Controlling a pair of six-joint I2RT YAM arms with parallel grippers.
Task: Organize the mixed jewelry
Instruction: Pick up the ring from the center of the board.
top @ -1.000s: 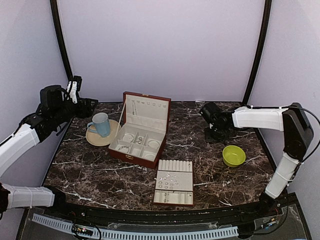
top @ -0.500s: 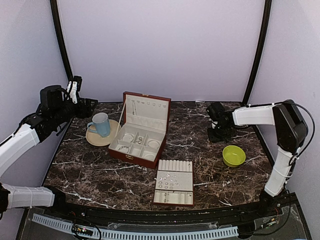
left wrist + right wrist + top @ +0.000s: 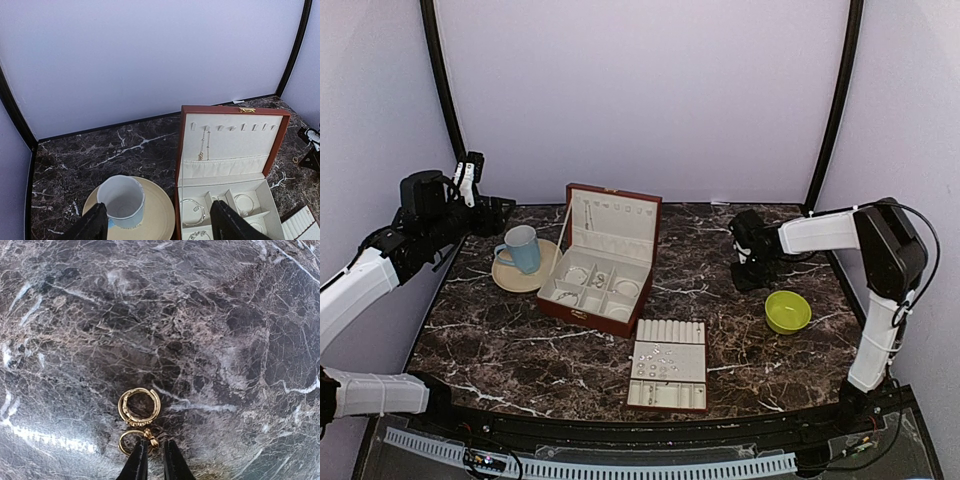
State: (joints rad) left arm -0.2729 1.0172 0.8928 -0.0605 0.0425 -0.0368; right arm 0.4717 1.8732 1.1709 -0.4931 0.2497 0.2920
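Two gold hoops [image 3: 130, 412] lie close together on the counter [image 3: 240, 340], lower centre of the right wrist view. The right pincer [image 3: 152, 452] has just narrowed to a slit at the clasp of the lower hoop [image 3: 126, 435]: pickup beginning, grip unconfirmed. The left pincer [image 3: 157, 220] gapes wide.
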